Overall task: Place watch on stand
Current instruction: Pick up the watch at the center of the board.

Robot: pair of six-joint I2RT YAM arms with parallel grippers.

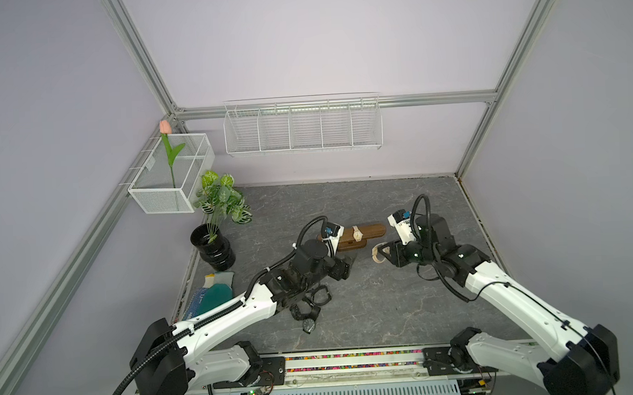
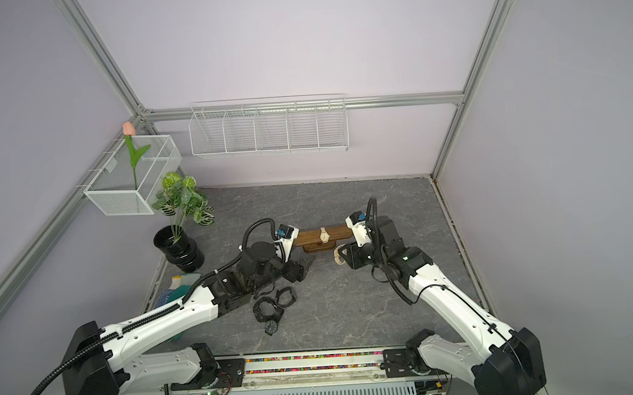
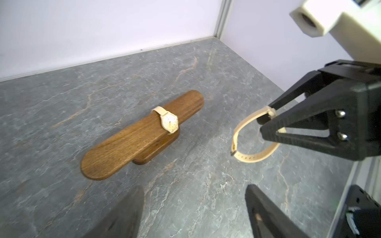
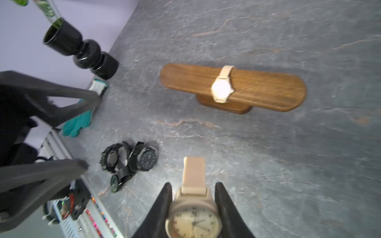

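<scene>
**Beige watch held near the stand, off it.**
Right gripper pinches its case; left gripper spread wide. Dial lettering blurred, unreadable; second watch wraps the stand.

Matt grained wooden stand, glossy black vase, veined stone-look tabletop

Your left arm: reaches from near-left base toward centre, forearm angled far and right, wrist bent down. Your left gripper: jaws spread wide, nothing between them. Your right arm: runs from near-right base toward centre, wrist turned left. Your right gripper: jaws pinched on case of cream watch, strap loop sticking out ahead of fingertips. Both grippers roughly face each other, near but apart.
</scene>
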